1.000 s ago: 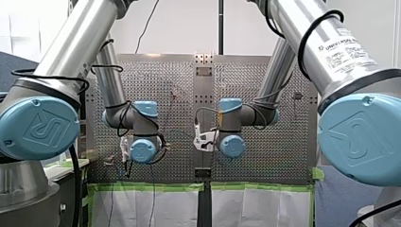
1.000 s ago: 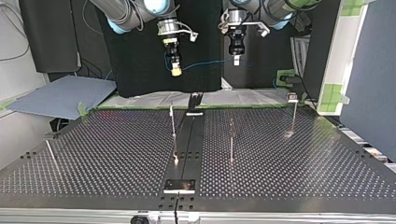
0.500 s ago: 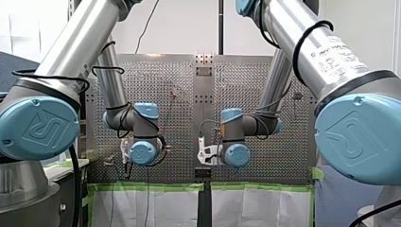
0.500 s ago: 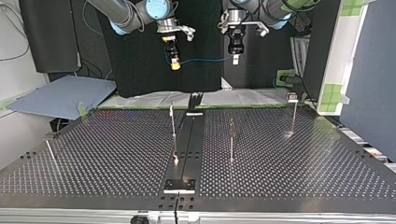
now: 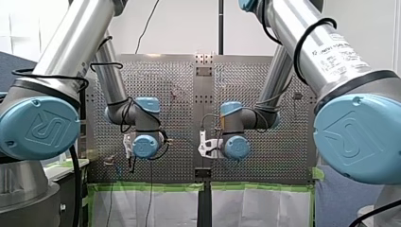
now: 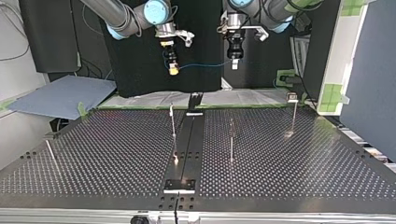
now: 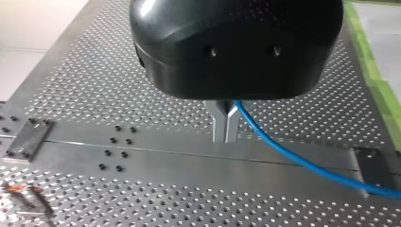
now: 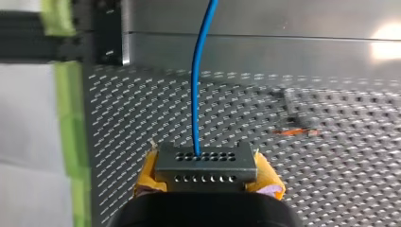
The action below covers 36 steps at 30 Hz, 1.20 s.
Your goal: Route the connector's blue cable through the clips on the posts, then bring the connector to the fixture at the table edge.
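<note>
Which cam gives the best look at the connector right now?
Right wrist view: the connector sits close up, clamped between my right gripper's yellow pads, blue cable leaving its hole row. Top view shows only a yellow speck at that gripper; front view hides it; left wrist view shows just the cable.

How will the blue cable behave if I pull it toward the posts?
Probably floppy: the cable curves away from my left gripper. Likely light, being thin beside the connector in my right gripper. It may slip through the narrow metal fingers.
</note>
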{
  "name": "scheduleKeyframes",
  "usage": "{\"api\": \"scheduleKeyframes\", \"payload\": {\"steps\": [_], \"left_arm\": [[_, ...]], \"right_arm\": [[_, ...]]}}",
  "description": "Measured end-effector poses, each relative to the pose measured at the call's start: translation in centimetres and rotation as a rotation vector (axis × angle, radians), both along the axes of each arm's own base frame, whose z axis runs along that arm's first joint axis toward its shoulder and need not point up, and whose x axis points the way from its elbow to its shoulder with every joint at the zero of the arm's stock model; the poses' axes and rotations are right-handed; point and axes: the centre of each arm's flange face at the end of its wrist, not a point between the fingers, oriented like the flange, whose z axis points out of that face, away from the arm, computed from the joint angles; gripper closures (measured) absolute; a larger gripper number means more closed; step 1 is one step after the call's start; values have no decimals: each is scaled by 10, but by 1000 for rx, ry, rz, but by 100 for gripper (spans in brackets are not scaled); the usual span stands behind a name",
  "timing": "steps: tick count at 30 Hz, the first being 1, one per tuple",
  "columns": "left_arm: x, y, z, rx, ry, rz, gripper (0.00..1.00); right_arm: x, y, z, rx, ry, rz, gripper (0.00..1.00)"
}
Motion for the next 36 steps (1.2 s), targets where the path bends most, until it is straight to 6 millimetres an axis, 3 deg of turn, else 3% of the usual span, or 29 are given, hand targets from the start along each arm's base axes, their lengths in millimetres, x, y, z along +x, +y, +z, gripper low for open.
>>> {"api": "scheduleKeyframes", "payload": {"steps": [11, 24, 28, 36], "left_arm": [[10, 7, 33, -35, -15, 31, 100], [42, 7, 98, -124, -144, 65, 100], [48, 9, 116, -142, -178, 73, 100], [77, 13, 141, -143, -197, 78, 100]], "right_arm": [[17, -24, 64, -41, -116, 18, 100], [37, -43, 155, -122, -191, 59, 100], [42, -48, 169, -132, -198, 64, 100], [44, -54, 177, -142, -204, 63, 100]]}}
